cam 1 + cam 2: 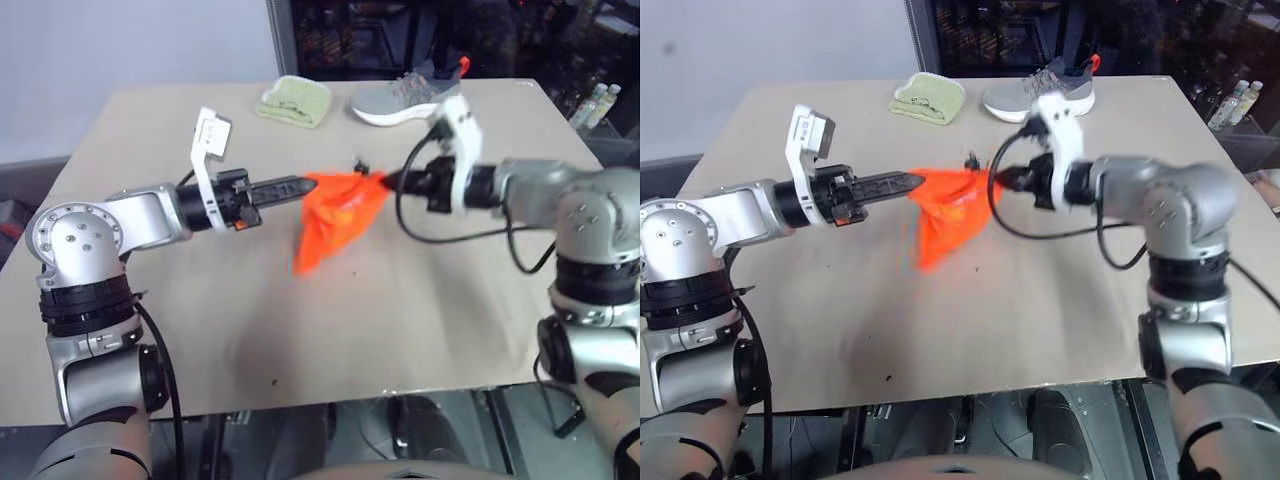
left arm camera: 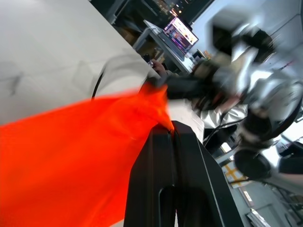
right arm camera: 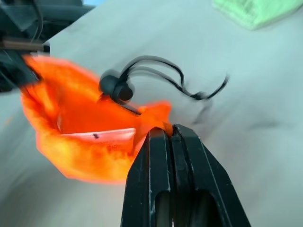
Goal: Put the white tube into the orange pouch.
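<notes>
The left gripper is clamped on one top corner of the orange pouch. The right gripper is pinched tight on the opposite corner, so the pouch hangs between them above the table, mouth up. The black cord and its toggle dangle at the rim. Inside the mouth lies the white tube; its small print cannot be read. Farther back sit a folded green cloth and a grey shoe.

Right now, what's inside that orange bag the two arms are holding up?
Through the open mouth of the orange pouch, a pale flat piece with small print shows, probably the tube. Fabric covers the rest.
</notes>
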{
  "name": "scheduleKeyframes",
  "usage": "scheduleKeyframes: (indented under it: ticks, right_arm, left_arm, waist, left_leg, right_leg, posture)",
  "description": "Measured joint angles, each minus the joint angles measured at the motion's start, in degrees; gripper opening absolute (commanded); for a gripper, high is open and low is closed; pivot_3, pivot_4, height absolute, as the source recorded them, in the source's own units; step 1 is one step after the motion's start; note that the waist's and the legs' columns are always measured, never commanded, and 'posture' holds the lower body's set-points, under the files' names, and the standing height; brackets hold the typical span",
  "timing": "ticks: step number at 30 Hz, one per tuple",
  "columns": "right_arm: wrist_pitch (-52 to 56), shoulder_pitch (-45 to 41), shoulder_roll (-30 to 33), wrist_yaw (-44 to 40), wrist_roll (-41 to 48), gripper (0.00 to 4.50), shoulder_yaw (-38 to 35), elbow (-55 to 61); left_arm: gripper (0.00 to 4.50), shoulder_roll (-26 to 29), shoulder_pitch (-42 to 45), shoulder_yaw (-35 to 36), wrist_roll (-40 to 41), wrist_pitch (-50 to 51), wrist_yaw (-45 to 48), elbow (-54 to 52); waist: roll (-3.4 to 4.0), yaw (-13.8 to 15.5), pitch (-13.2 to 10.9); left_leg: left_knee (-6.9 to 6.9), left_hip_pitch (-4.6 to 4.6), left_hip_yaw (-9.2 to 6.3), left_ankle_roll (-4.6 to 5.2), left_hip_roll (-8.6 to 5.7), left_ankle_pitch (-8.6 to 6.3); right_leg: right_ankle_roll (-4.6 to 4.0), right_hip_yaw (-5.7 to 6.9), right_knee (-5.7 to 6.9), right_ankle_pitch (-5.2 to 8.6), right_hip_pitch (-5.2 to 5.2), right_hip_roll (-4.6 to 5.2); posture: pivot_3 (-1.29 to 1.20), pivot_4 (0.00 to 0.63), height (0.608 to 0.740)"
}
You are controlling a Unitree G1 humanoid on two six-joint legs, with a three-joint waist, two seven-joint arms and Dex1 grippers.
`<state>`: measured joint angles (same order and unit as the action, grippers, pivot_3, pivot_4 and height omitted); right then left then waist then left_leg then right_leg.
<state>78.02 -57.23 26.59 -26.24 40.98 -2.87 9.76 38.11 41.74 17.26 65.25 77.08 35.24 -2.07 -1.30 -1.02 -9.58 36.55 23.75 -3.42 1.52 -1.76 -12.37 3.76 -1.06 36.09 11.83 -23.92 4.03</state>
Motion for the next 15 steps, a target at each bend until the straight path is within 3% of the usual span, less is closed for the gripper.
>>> scheduleKeyframes:
  ticks: [7, 15]
  right_arm:
    - [-0.9, -3.5, 1.3, -1.4, -1.0, 0.06, 2.2, -2.8]
    - [-6.3, -4.4, -1.5, 0.0, -3.2, 0.06, 0.7, -5.9]
  left_arm:
    - [0.0, -7.4, 4.8, 0.2, -2.9, -6.2, -6.0, 2.9]
    - [0.0, -5.3, 13.8, -0.5, -11.0, -15.5, -3.7, 10.3]
  waist:
    - [-0.04, 0.2, 0.0]
    - [-0.02, -0.1, 0.0]
  left_leg:
    - [0.0, 0.12, 0.01, 0.0, -0.01, 0.0]
    - [-0.06, 0.09, 0.06, -0.05, -0.04, 0.03]
  right_leg:
    - [0.01, -0.01, -0.17, -0.01, -0.02, 0.07]
    - [0.0, -0.04, -0.17, -0.01, -0.05, 0.02]
  posture:
    - [0.0, 0.15, 0.74]
    - [0.0, 0.15, 0.74]
